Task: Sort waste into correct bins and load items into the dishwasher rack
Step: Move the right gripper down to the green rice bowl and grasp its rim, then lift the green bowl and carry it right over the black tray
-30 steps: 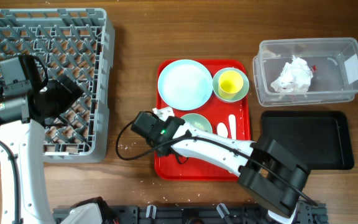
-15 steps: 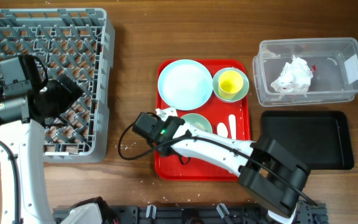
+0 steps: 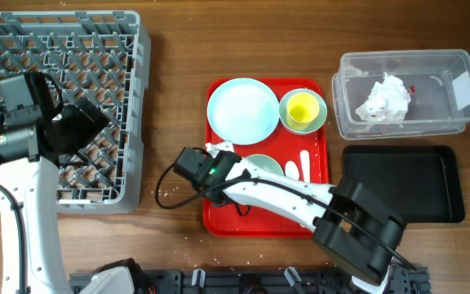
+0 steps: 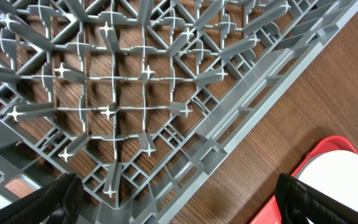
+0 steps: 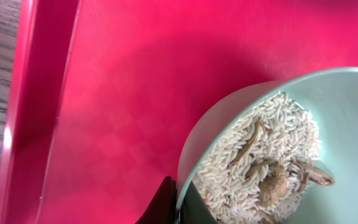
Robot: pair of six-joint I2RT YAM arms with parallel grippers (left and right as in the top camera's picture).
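Done: crumpled white tissue [image 3: 386, 98] lies in the clear plastic tub [image 3: 455, 61], far right.
Outstanding: grey lattice rack [image 3: 96, 49] (far left) and flat black tray [image 3: 398, 184] hold nothing. Glossy plate [image 3: 241, 110], yellow cup [image 3: 303, 109] on saucer [image 3: 321, 122], and white spoon [image 3: 303, 163] remain on the red tray [image 3: 219, 220].
Pale green bowl [image 5: 340, 112] of rice [image 5: 260, 155], near side of tray: thin rim pinched by right gripper [image 5: 178, 202].
Left gripper [image 4: 182, 196]: spread wide, holding nothing, above rack corner.
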